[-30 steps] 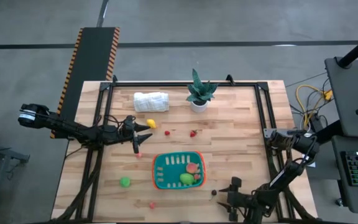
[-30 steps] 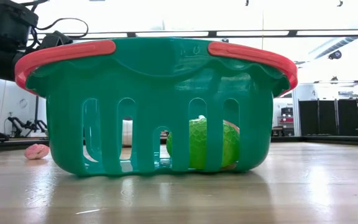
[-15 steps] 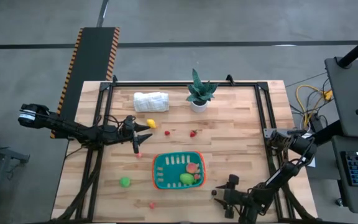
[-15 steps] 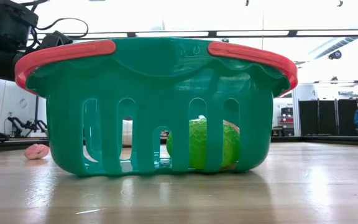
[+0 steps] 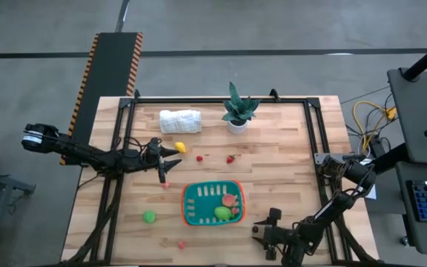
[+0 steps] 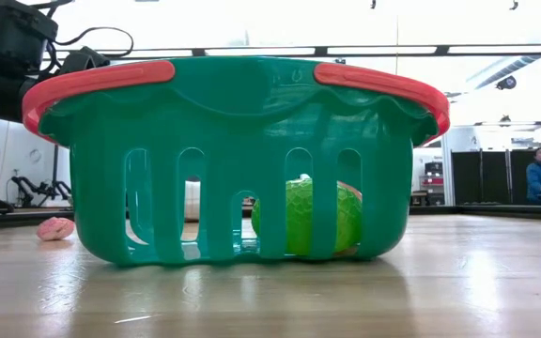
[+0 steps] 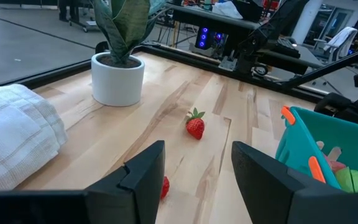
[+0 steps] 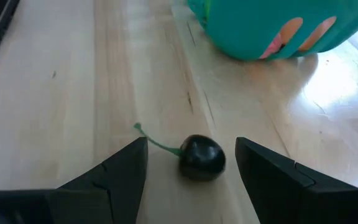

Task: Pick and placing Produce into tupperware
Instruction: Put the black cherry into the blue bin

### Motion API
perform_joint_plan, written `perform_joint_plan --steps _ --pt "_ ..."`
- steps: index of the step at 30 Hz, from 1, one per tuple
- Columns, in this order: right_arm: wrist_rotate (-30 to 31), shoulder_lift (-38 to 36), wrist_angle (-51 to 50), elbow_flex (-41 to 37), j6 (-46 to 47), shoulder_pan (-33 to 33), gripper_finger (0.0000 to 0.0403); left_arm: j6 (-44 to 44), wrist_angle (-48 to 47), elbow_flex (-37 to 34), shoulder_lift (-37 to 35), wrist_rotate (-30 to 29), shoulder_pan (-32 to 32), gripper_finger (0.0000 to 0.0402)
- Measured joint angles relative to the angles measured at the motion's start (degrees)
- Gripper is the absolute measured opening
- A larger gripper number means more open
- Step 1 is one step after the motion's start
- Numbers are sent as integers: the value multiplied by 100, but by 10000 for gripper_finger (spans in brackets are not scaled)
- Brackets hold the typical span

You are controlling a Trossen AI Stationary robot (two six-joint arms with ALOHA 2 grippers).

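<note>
- Near the counter's (image 5: 288, 148) front edge, the right pincer (image 5: 262, 231) sits low with its fingers (image 8: 272, 171) apart; a dark cherry (image 8: 201, 157) with a green stem lies on the wood between them, not clamped.
- Just beyond the cherry stands the tupperware (image 5: 187, 194), teal with an orange-red rim.
- Inside it lie a green piece (image 5: 222, 213) and an orange-pink piece (image 5: 229, 199), side by side toward its right end.
- Over the counter's left half, the left pincer (image 5: 170, 159) hangs with fingers (image 7: 145, 174) apart, holding nothing.
- Close ahead of it are a yellow piece (image 5: 180, 147), a small red piece (image 5: 199, 158) and a strawberry (image 7: 195, 124), all on bare wood.
- A pink piece (image 5: 165, 185) lies between the left pincer and the tupperware.
- A green piece (image 5: 149, 216) and a red one (image 5: 181, 243) lie left of and in front of the tupperware.
- At the back stand a rolled white cloth (image 5: 180, 121) and a potted plant (image 5: 236, 111).
</note>
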Motion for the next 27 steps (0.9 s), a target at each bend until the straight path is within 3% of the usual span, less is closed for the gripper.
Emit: perform_joint_plan --steps 12,27 --pt "-18 2 2 0 -33 -27 229 0 0 0 0 0 -1 173" --pt "-29 2 9 0 -52 -28 159 0 0 0 0 -2 -2 173"
